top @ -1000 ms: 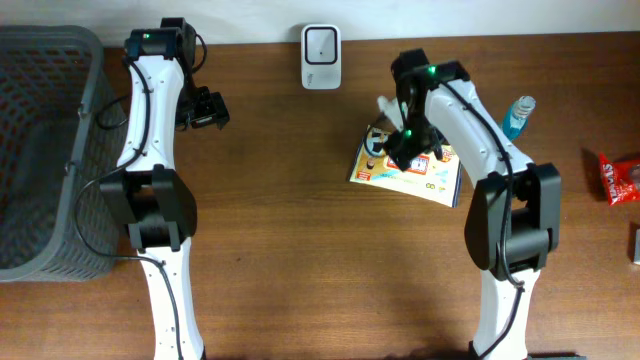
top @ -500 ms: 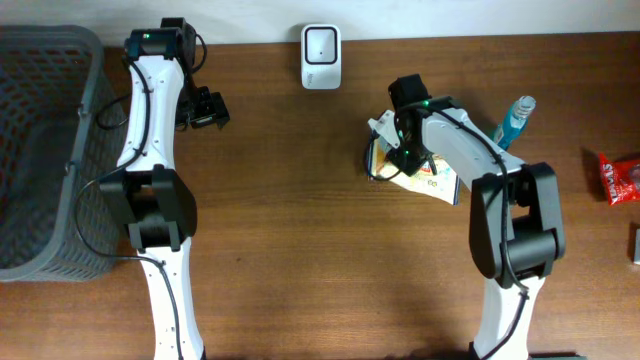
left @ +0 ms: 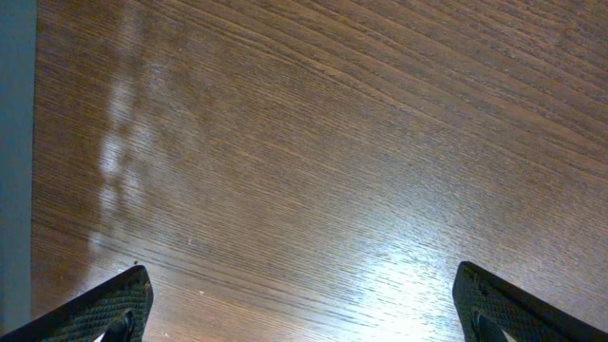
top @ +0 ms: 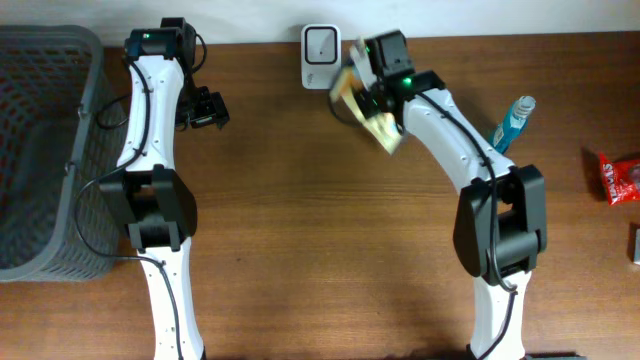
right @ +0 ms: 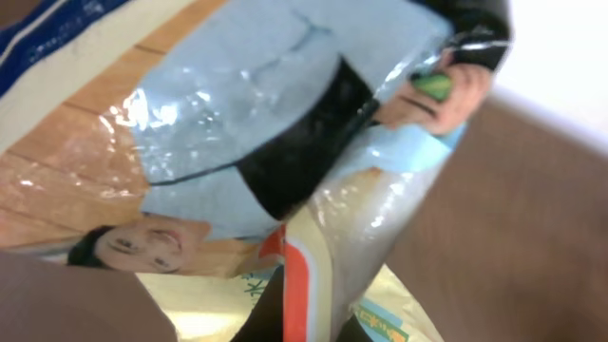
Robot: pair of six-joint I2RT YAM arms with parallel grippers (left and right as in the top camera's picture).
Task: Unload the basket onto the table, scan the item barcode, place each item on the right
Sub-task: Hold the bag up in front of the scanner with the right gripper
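Packet first: from above, we saw the packet [top: 384,131] lifted off the table [top: 300,230], close to the far edge. It was tilted, and it hung just beside the white scanner [top: 320,43], which stood at the far edge near the middle. The right gripper [top: 365,95] was pinched tight on the packet and held it up. The left gripper [top: 205,110] hung over the table nearer the left edge, with nothing in it. A big grey basket [top: 40,120] sat at the left edge. A blue bottle [top: 515,118] stood toward the right edge, and a red bag [top: 620,178] lay right at that edge, well apart from the packet.

From the left wrist, we saw the brown wood of the table [left: 313,142] and a strip of the grey basket at the left edge. The left gripper [left: 302,306] had its two black fingertips [left: 114,306] spread wide, one in each bottom corner. Nothing was between them.

From the right wrist, the packet [right: 285,142] filled almost the whole picture. It was shiny and crinkly, with a light blue print, a smiling face and a red stripe. It was very close and a bit blurry, so we could not make out the fingers there. A bit of the table [right: 513,247] showed behind it.
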